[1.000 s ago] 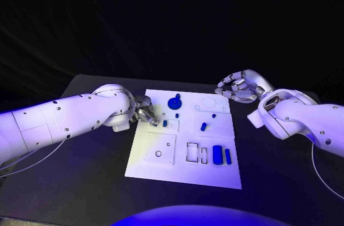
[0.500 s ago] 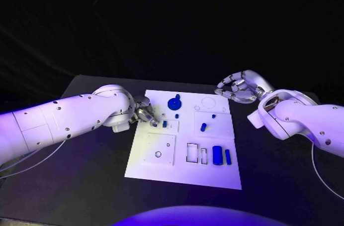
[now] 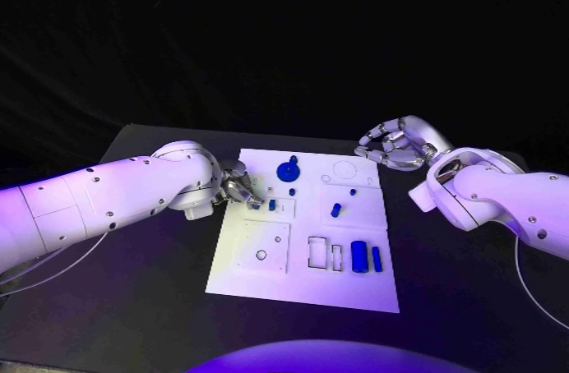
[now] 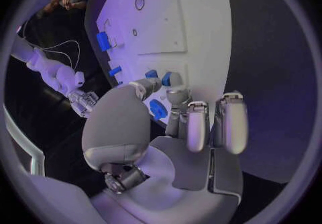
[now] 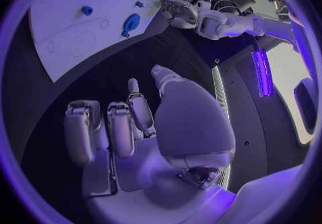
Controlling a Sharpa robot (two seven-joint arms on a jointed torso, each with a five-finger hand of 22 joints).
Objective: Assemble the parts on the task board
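Almost nothing has changed in this last second. My left hand (image 3: 241, 186) still pinches a small blue part (image 4: 159, 109) over the task board's (image 3: 301, 278) left edge; my right hand (image 3: 394, 145) stays clenched, empty, beyond its far right corner, so the insertion is not finished.

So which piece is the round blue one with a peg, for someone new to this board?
Start at the white task board in the middle of the black table. Go to its far edge, left of centre, beyond the left hand. The round blue part there is the widest blue piece; its neighbours are small pegs.
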